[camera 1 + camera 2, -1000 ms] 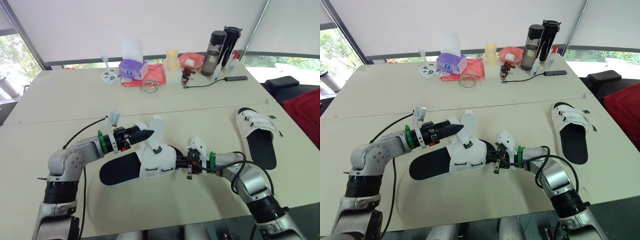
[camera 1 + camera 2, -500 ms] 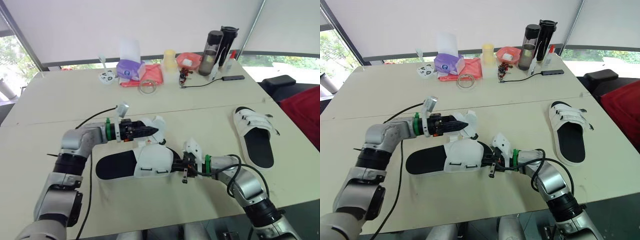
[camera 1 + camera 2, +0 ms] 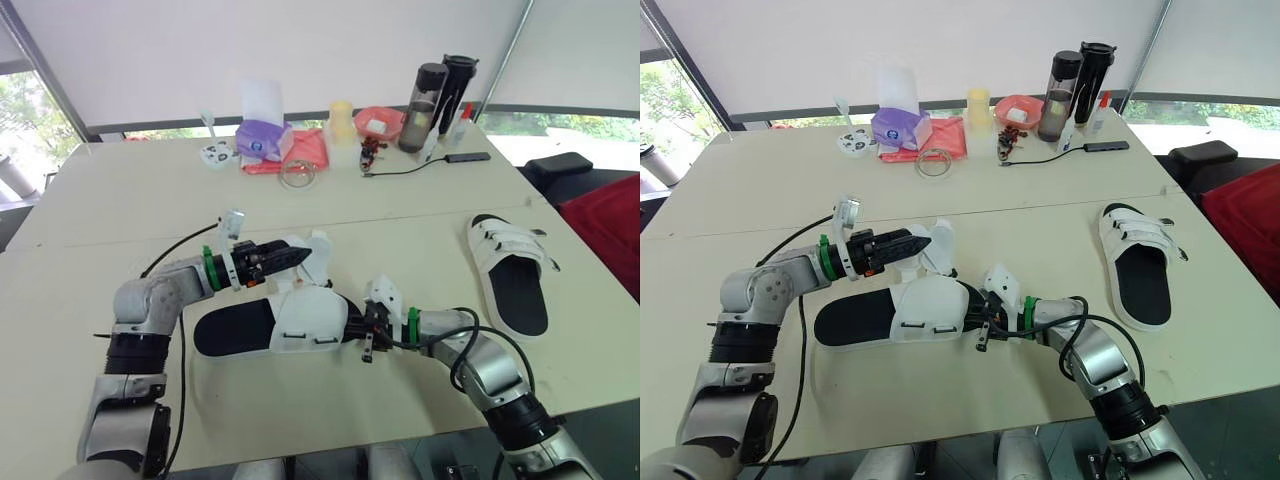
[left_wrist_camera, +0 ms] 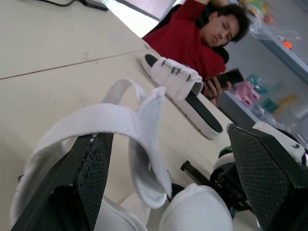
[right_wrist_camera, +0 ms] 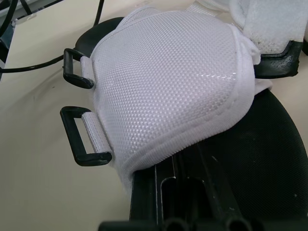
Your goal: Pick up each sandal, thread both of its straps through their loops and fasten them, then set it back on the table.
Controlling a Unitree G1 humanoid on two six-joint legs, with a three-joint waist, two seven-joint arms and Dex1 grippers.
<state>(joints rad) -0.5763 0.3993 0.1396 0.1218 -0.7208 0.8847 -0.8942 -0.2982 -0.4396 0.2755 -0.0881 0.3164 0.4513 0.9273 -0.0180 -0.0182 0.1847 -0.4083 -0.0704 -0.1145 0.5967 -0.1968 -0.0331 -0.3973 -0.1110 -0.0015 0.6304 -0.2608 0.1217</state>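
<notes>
A sandal (image 3: 285,322) with a black sole and white upper lies on the table (image 3: 300,410) in front of me. Two white straps stand up loose from its far side. My left gripper (image 3: 298,256) is at one strap, open, and the strap (image 4: 144,125) curls between its fingers (image 4: 91,168). Two black loops (image 5: 82,144) stick out of the upper's near edge with nothing through them. My right gripper (image 3: 366,335) is shut on the sandal's right end, on the black sole (image 5: 269,144). A second sandal (image 3: 512,270) lies at the right with both straps closed.
Along the table's back edge stand a purple tissue box (image 3: 262,135), a red cloth (image 3: 310,150), a red bowl (image 3: 380,120), two dark bottles (image 3: 435,90) and a cable (image 3: 410,166). A person in red (image 4: 192,43) sits beyond the right side.
The head view has shifted a little. My left gripper has moved slightly beside a loose strap, which now leans over more. The right gripper still holds the sandal's end.
</notes>
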